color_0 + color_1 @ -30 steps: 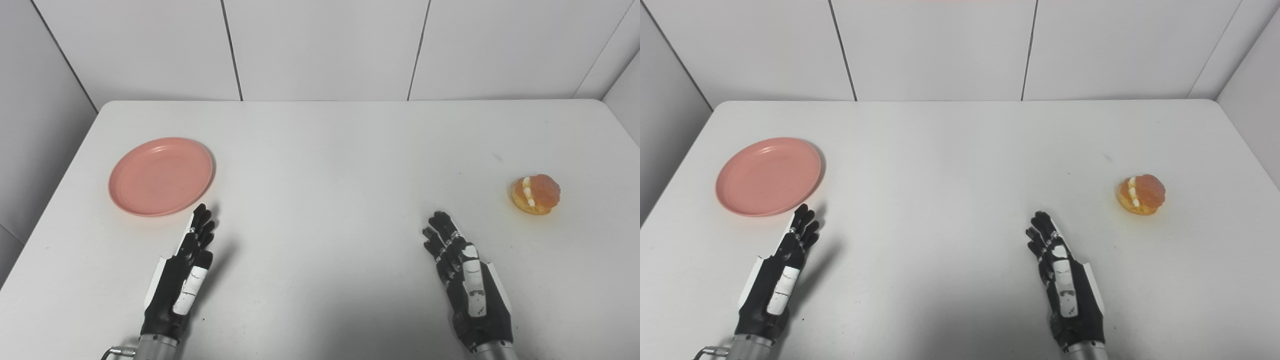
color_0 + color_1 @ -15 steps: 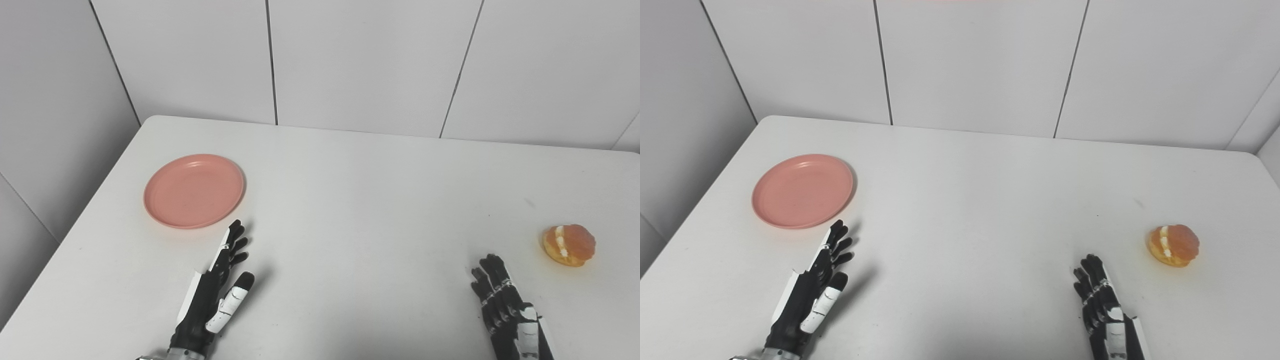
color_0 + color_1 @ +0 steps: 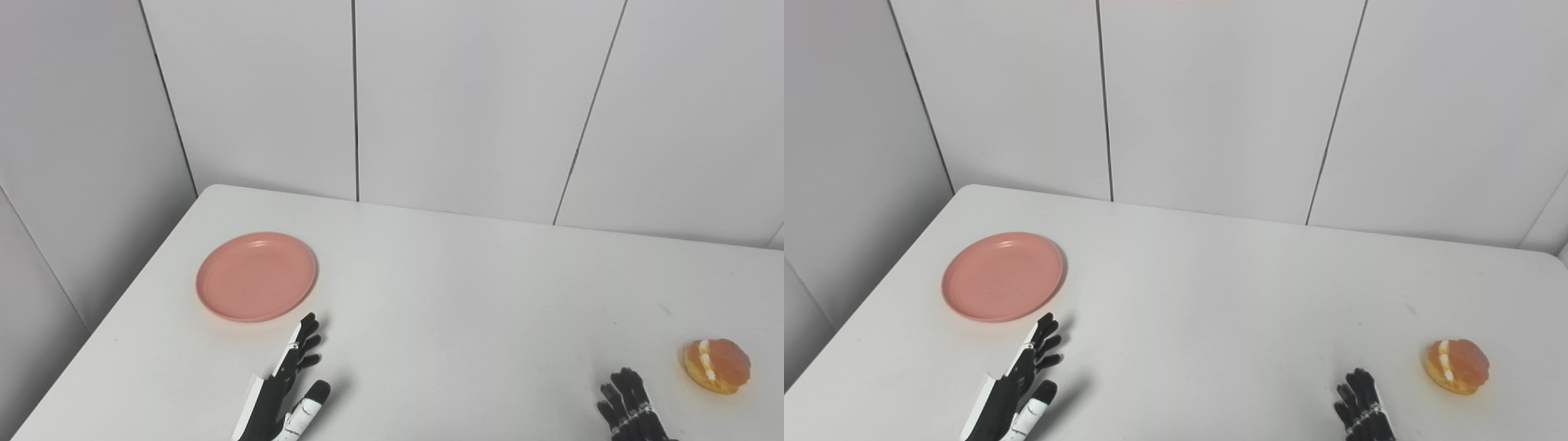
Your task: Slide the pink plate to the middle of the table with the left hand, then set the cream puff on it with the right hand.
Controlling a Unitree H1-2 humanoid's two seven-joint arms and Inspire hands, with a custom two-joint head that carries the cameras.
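Observation:
The pink plate (image 3: 256, 275) lies flat on the left part of the white table (image 3: 453, 294). Just in front of its near rim my left hand (image 3: 289, 389) rests with fingers stretched out and spread, open and holding nothing, not touching the plate. The cream puff (image 3: 716, 365), golden with a white cream seam, sits near the right edge. My right hand (image 3: 1362, 411) shows only its fingers at the bottom edge, left of the puff and apart from it, straight and open.
White wall panels (image 3: 465, 104) stand behind the table and along its left side. The table's left edge (image 3: 116, 312) runs close to the plate. Nothing else lies on the tabletop.
The whole picture has shifted: the camera has tilted up and turned left, so table and hands sit lower in view. The plate and puff keep their places; the left thumb has spread a little.

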